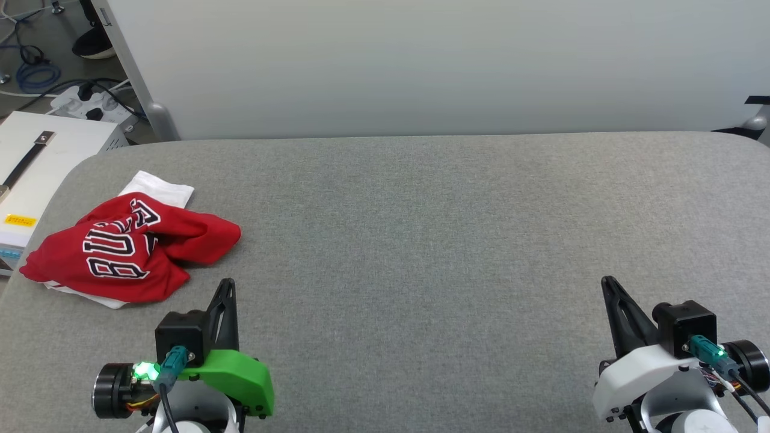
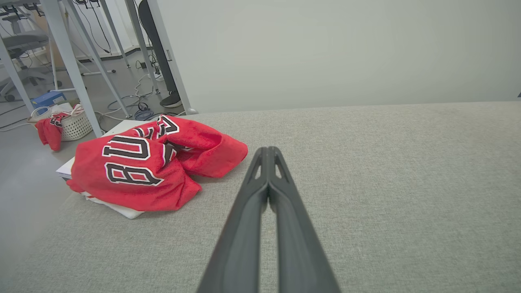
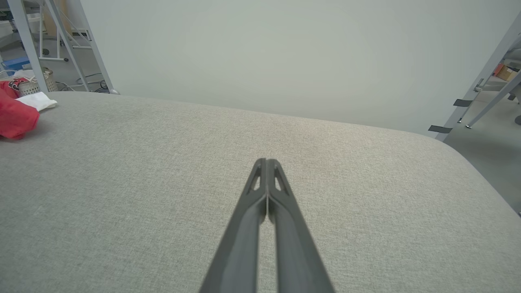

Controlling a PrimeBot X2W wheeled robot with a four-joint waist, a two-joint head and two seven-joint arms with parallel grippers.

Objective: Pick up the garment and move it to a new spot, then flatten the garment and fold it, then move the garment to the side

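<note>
The garment (image 1: 129,246) is a crumpled red jersey with black white-outlined lettering and white cloth poking out from under it. It lies bunched near the left edge of the grey padded table (image 1: 421,240). My left gripper (image 1: 227,284) is shut and empty, a short way to the right of and nearer than the garment (image 2: 150,162). In its wrist view the left gripper (image 2: 268,149) has both fingers pressed together. Far off at the lower right, my right gripper (image 1: 606,281) is also shut and empty over bare table (image 3: 266,160). The garment's edge (image 3: 14,116) shows at far left there.
A pale wall panel (image 1: 421,66) stands behind the table. Left of the table are a white box (image 1: 36,162), cables and a power strip (image 1: 90,102) on the floor. A basket with red cloth (image 2: 61,124) sits on the floor among grey metal legs.
</note>
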